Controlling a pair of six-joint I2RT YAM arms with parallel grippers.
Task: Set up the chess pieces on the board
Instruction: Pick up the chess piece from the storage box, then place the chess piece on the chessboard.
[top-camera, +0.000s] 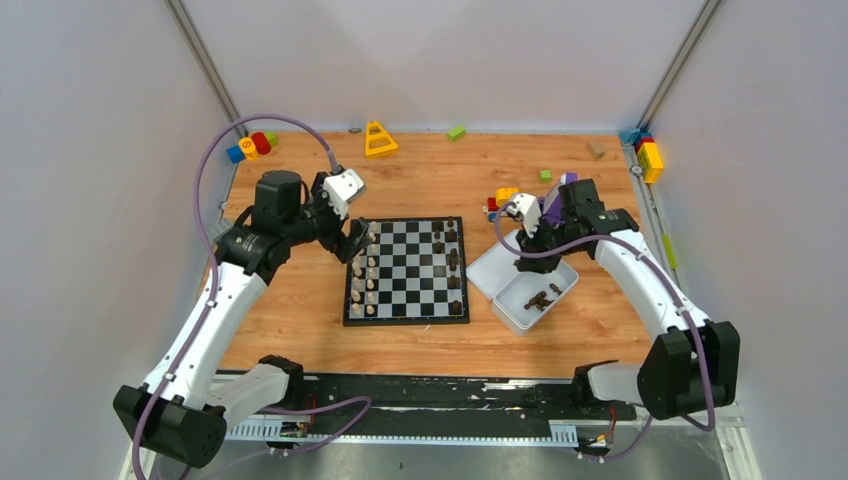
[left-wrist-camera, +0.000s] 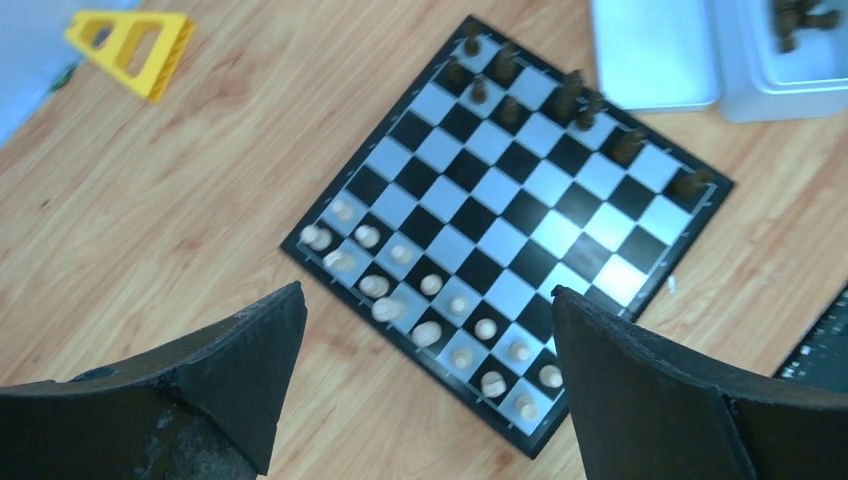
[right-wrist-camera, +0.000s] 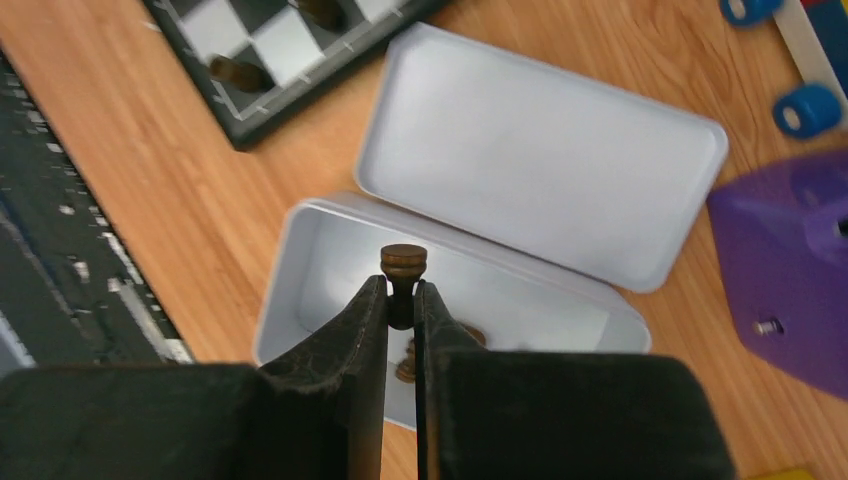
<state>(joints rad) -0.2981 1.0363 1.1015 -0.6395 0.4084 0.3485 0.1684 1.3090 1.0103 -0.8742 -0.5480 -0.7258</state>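
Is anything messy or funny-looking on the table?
Yes. A few dark chess pieces lie jumbled in the white tray instead of on the board, and toy blocks are scattered along the table's far edge.

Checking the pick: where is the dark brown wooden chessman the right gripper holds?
In the right wrist view's centre, the dark brown chessman sits pinched in the right gripper above the white rectangular tray.

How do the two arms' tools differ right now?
The left tool stands wide open; the right tool is shut. The left holds nothing; the right pinches a dark chess piece. The left hangs by the board, the right above the white tray. Both have black fingers.
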